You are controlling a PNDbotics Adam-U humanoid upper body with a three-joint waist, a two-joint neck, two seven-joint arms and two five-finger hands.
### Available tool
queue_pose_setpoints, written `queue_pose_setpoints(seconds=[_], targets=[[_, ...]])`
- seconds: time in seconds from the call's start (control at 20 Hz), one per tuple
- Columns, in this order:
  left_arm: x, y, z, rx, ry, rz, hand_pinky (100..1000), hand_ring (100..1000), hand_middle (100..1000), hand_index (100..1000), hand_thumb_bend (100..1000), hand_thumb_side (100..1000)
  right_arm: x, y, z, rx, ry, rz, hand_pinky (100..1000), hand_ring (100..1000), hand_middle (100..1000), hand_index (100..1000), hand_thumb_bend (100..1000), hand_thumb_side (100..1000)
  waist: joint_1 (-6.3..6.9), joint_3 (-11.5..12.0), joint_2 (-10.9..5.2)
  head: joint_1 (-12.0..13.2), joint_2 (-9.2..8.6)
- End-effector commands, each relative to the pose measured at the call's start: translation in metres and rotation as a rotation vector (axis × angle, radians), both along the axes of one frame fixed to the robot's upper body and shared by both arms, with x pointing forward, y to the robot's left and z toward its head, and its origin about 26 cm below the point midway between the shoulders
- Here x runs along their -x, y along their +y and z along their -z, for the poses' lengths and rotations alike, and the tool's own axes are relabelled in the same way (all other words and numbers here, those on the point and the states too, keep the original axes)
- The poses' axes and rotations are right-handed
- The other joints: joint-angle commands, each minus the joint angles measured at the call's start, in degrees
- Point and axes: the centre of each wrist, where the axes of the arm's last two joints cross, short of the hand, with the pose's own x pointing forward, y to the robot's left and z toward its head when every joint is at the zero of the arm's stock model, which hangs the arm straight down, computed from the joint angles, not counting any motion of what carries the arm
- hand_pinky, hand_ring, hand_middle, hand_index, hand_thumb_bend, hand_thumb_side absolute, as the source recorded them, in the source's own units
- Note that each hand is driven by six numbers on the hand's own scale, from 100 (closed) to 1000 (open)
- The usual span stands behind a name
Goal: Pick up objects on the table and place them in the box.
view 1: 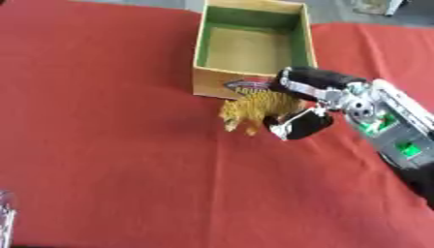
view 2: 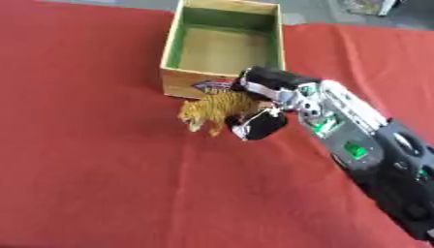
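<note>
A yellow-orange striped toy tiger [view 1: 253,109] is just in front of the wooden box [view 1: 203,43], head toward the left. My right hand [view 1: 307,104] comes in from the right and is curled round the tiger's rear half, fingers above its back and thumb below. Whether the tiger's feet touch the cloth is unclear. The box is open at the top, green inside at the walls, and nothing shows in it. At the lower left edge a sliver of my left hand [view 1: 5,218] shows; its fingers cannot be made out.
A red cloth [view 1: 110,145] covers the table. The box has a printed label [view 2: 213,87] on its near wall. Beyond the cloth's far edge lies grey floor [view 1: 373,14].
</note>
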Motion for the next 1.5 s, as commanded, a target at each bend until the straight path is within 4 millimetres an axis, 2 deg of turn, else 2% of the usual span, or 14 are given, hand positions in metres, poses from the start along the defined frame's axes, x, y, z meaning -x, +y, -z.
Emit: queue_pose_setpoints(seconds=[0.05, 0.4, 0.65, 1.0, 1.05, 1.1, 1.5], targets=[[0.002, 0.000, -0.007, -0.012, -0.024, 0.010, 510, 475, 581, 683, 100, 645, 0.008, -0.008, -0.030, -0.035, -0.084, 0.004, 787, 599, 358, 274, 100, 198, 0.24, -0.1, -1.25, 0.1, -0.77], [0.002, 0.000, -0.007, -0.018, -0.024, 0.012, 509, 475, 582, 682, 100, 645, 0.021, -0.018, -0.083, -0.114, -0.206, 0.013, 787, 599, 352, 279, 100, 198, 0.13, 0.2, -1.17, -0.3, -0.68], [0.002, 0.000, -0.006, -0.027, -0.020, 0.017, 509, 475, 583, 682, 100, 644, 0.007, -0.029, -0.109, -0.092, -0.237, 0.085, 783, 606, 352, 282, 100, 198, -0.18, 0.6, -1.04, -0.8, -0.97], [0.002, -0.002, -0.007, -0.039, -0.020, 0.029, 509, 474, 585, 682, 100, 645, -0.041, -0.045, -0.120, -0.131, -0.244, 0.242, 787, 603, 352, 285, 100, 198, -0.32, 1.5, -0.11, -2.2, -2.13], [0.002, -0.002, -0.007, -0.041, -0.021, 0.032, 509, 474, 585, 682, 100, 645, -0.047, -0.045, -0.121, -0.137, -0.251, 0.259, 787, 604, 353, 286, 100, 259, -0.37, 1.6, 0.07, -2.5, -2.33], [0.002, -0.003, -0.007, -0.043, -0.021, 0.034, 509, 474, 585, 682, 100, 645, -0.053, -0.045, -0.122, -0.141, -0.260, 0.273, 788, 604, 352, 286, 100, 199, -0.45, 1.8, 0.30, -2.8, -2.56], [0.000, -0.008, -0.012, -0.055, -0.037, 0.062, 508, 474, 587, 681, 100, 646, -0.092, -0.046, -0.113, -0.169, -0.294, 0.356, 790, 601, 349, 287, 100, 198, -1.39, 4.3, 2.09, -5.3, -4.31]])
